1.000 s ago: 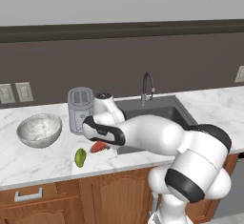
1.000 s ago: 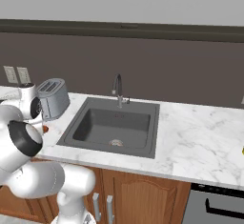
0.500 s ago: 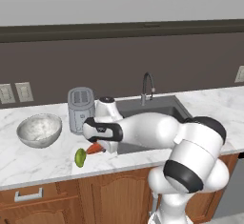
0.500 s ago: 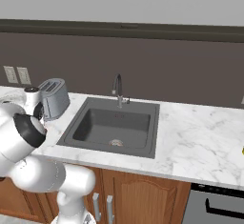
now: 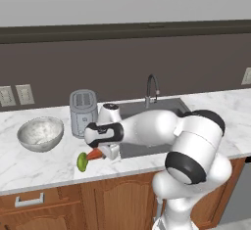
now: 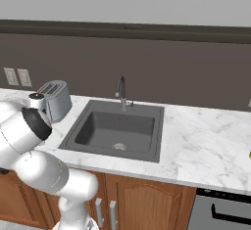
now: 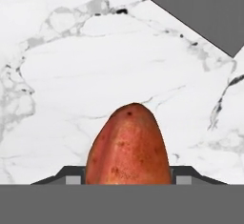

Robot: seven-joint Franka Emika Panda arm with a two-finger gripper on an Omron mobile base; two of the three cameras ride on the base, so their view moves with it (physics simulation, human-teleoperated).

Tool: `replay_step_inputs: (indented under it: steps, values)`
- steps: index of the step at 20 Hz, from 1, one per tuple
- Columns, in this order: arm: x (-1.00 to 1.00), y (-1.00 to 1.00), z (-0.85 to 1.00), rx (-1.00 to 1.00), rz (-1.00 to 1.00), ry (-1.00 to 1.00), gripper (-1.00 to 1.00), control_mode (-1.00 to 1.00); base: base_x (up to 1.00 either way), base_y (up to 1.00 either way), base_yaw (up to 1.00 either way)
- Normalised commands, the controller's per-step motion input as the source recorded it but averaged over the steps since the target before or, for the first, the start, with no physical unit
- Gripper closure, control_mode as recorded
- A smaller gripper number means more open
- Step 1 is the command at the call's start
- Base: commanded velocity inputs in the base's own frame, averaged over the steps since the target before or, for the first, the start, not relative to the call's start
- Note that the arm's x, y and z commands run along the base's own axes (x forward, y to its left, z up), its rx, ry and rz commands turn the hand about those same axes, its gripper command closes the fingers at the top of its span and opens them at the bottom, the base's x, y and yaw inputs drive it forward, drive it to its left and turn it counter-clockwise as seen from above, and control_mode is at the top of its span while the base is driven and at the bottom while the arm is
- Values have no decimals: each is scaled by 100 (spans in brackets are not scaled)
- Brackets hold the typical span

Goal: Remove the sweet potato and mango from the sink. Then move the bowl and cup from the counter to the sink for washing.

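While beside mango [image 5: 82, 162], sweet potato [image 7: 128, 147] in gripper [image 7: 127, 179]

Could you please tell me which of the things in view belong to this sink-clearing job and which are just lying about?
Part of the job:
sweet potato, between the end effector's fingers
mango
bowl
sink

Just lying about:
toaster
wall outlets

Countertop [image 5: 44, 163]: bowl [image 5: 40, 133] at left; toaster [image 5: 83, 112] right of it; mango [image 5: 82, 161] at front edge, sweet potato [image 5: 95, 153] just beside it; sink [image 6: 117, 131] further right, faucet [image 6: 121, 90] behind.
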Motion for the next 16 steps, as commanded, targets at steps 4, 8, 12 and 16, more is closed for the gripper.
replay_step_inputs:
  steps: [4,8,12,16]
  values:
    - [10,8,-16,2,0,0,100,-100,0,0,0]
    - [12,8,-15,0,0,1,100,-100,0,0,0]
    - [13,8,-16,0,0,3,100,-100,0,0,0]
    - [12,11,-16,0,0,2,100,-100,0,0,0]
